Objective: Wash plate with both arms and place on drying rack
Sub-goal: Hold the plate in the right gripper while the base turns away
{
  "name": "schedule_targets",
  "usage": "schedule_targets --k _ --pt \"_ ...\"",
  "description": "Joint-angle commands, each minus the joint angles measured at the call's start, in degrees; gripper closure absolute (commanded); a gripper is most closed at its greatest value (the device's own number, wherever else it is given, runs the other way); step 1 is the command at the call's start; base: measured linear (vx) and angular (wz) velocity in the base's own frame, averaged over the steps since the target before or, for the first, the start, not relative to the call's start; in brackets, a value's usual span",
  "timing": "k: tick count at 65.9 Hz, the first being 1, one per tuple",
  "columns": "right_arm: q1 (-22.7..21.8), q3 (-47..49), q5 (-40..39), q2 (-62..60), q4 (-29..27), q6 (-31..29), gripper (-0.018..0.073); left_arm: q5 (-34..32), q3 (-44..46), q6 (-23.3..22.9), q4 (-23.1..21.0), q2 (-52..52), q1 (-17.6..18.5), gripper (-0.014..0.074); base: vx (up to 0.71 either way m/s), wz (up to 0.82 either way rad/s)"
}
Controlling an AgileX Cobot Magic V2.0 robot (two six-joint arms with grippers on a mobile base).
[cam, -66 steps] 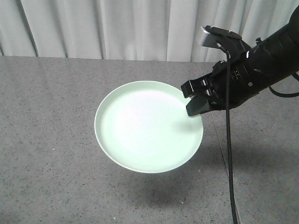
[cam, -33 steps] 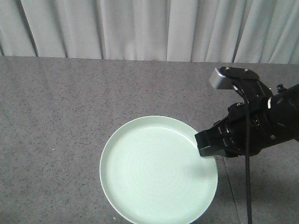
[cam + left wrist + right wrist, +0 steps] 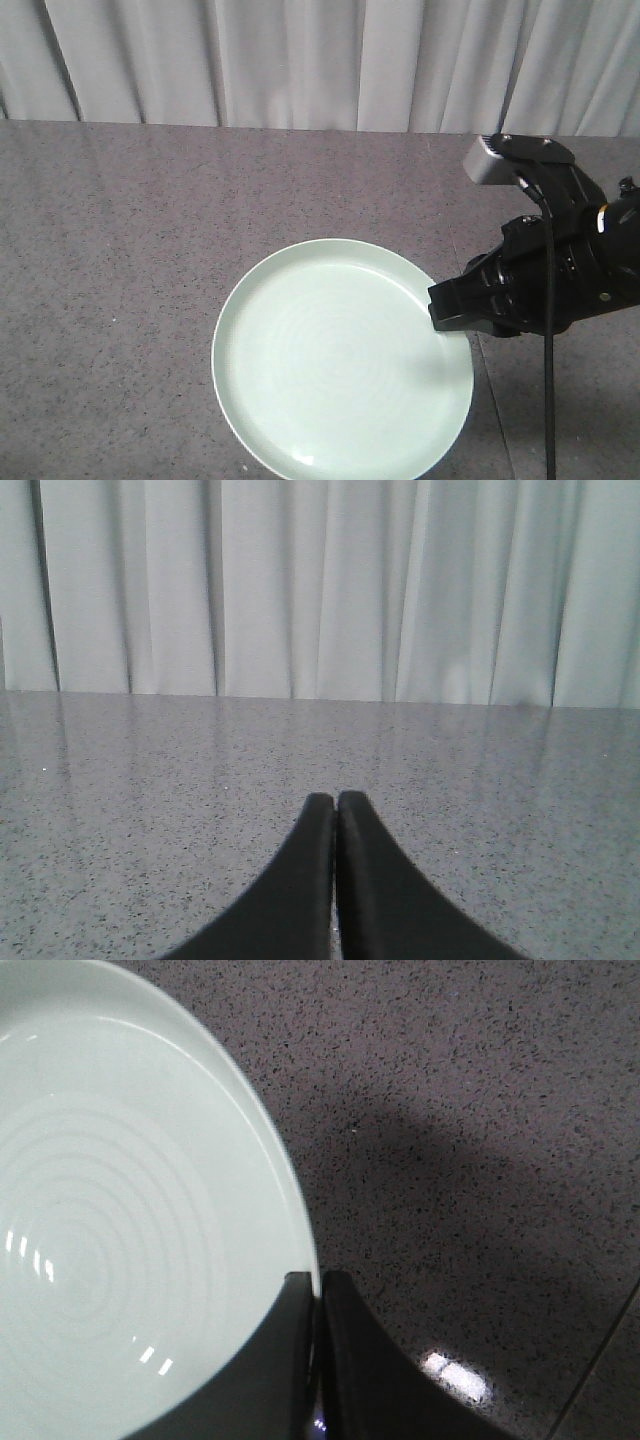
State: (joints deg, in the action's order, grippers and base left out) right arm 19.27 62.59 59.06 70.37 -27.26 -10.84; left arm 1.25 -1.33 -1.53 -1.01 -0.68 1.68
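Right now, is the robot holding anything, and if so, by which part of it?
Yes. The right tool is shut on the pale green plate, pinching its raised rim at one edge. The left tool is closed on nothing.

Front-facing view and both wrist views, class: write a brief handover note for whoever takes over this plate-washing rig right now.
Claws: the right claw is shut on the right rim of the round pale mint-green plate. The left claw is shut and empty, over the grey speckled counter.
Things: no drying rack in view.
Done: plate gripped.
Left: wash it with both arms, then rack it.
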Motion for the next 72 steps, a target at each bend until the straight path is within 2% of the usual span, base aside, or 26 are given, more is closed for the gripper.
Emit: schedule_targets --k 1,47,72 --pt "-0.04 1.49 -2.22 -1.42 -1.72 -0.34 0.0568 -4.39 1.58 0.0 -0.48 -0.69 0.36 0.0603 0.0 0.0" --pt "-0.04 1.49 -2.22 -1.42 -1.72 -0.34 0.0568 -4.39 1.58 0.0 -0.48 -0.69 0.36 0.0603 0.0 0.01" --pt "-0.04 1.49 -2.22 -1.42 -1.72 -0.34 0.0568 -4.39 1.58 0.0 -0.48 -0.69 0.36 0.0603 -0.05 0.18"
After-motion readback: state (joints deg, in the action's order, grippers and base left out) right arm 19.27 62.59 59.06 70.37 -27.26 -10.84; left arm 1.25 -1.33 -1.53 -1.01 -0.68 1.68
